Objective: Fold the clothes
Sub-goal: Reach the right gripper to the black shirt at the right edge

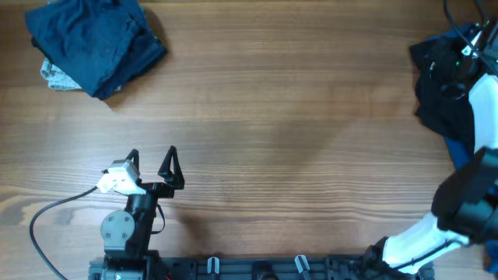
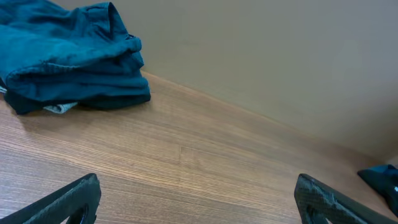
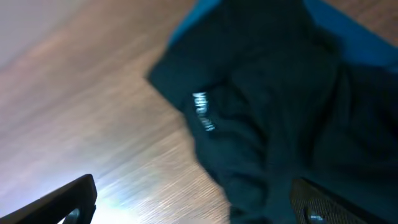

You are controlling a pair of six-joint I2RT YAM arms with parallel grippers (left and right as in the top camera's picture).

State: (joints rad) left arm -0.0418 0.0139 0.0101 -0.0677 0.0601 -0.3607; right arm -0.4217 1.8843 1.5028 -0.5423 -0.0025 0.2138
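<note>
The black shirt [image 3: 267, 124] lies in a crumpled heap at the right edge of the table [image 1: 280, 117]. A bright blue cloth [image 3: 367, 43] pokes out from under it. A small white label [image 3: 202, 112] shows on the shirt. Far away, at the back left corner, sits a folded blue pile [image 1: 93, 43].

A few things could go wrong here. The shirt is bunched up on top of the blue cloth, so a deep pinch may grab both at once. Then the two come up together and the shirt cannot be laid flat. A pinch in the middle of a lump may also lift a ball of cloth, not a corner, and the fold will be messy. The heap sits right at the table's edge, so a pull the wrong way could drag it off. The right wrist picture is blurry, so it is hard to tell how close the fingers are to the shirt.

The right gripper [image 3: 196, 205] hangs over the black shirt with its jaws spread as wide as they go. It holds nothing, and I cannot tell if it touches the cloth. The left gripper [image 1: 152, 153] is spread wide too. It holds nothing, touches nothing, and waits over bare wood, well apart from both heaps.
</note>
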